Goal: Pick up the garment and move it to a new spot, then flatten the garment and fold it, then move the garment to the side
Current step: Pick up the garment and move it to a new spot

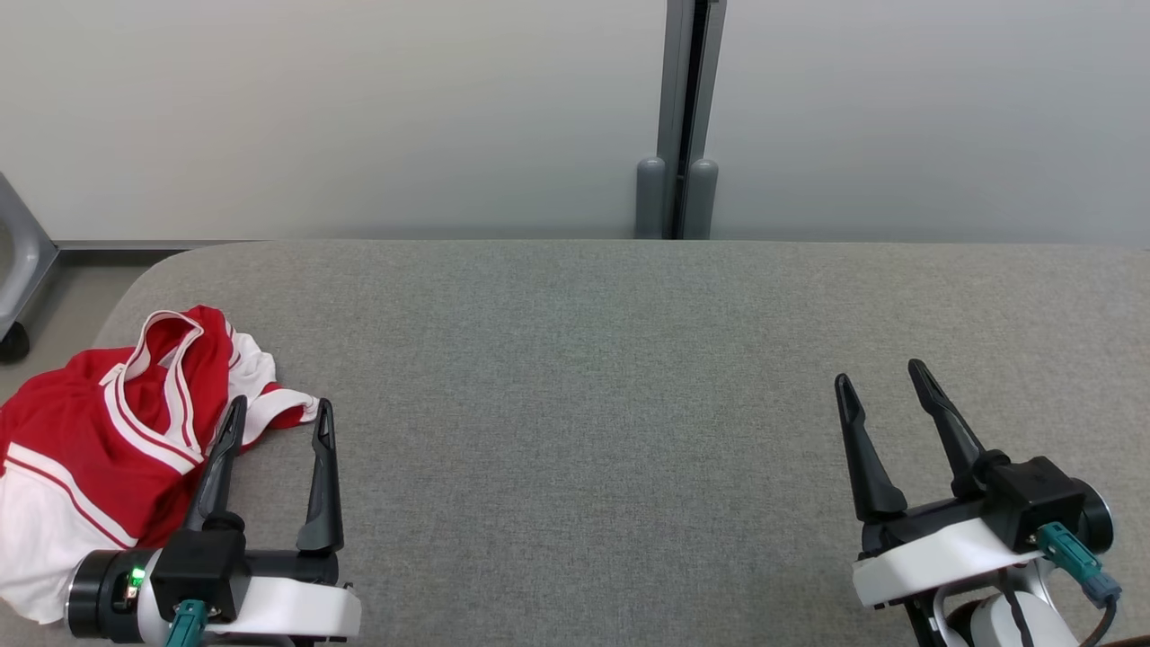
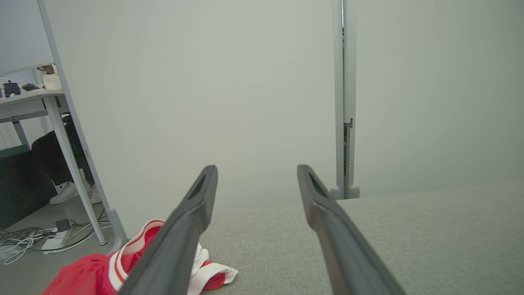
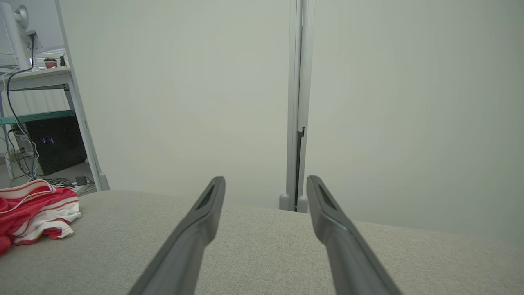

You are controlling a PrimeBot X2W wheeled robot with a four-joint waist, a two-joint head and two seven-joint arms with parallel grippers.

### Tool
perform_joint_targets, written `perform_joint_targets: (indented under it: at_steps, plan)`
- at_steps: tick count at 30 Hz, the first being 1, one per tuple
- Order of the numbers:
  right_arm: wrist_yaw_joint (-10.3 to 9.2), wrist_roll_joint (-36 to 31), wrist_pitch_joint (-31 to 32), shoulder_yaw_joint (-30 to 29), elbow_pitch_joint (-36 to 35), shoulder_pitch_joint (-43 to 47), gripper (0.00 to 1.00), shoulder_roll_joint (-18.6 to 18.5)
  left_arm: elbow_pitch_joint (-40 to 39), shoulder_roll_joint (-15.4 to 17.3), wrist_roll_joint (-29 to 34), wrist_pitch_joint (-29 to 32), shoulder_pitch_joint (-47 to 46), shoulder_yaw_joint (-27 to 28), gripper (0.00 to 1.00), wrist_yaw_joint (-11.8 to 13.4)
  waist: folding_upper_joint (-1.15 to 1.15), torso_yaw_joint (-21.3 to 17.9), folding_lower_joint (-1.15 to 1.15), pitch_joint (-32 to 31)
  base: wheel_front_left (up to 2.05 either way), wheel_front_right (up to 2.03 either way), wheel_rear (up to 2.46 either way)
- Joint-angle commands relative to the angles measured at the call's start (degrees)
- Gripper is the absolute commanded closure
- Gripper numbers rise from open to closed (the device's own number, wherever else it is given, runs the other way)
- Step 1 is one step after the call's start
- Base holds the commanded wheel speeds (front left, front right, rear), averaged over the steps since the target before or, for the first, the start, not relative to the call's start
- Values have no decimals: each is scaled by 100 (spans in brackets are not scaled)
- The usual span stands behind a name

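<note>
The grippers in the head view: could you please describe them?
The left gripper and right gripper each have two long, tapered dark fingers on a black block with a white wrist shell. Each carries a teal connector; the right one's runs into a dark cable. A green light glows on the left wrist.

Soft, even light fills the room, bright and without glare. The pale wall (image 1: 359, 108) dims gently toward its corners. Shadows on the grey table (image 1: 575, 404) are faint. In the left wrist view the near fingers (image 2: 176, 246) look soft, and the post (image 2: 69, 143) leans at the edge.
</note>
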Motion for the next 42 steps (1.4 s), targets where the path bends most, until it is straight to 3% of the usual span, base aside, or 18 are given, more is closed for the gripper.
perform_joint_targets:
  at_steps: [1,18,42]
  plan:
    - [12,29,-40,-1,10,-12,0,-22,3,2,6,-12,33,28,0,-10,0,5,0,-1,0,0,0]
    - [12,258,-35,101,78,67,0,3,29,-26,-34,-11,52,164,0,-104,0,350,0,18,0,0,0]
    - [12,638,-34,585,189,137,0,-53,315,-61,-240,-7,196,629,0,-142,0,2072,0,-118,0,0,0]
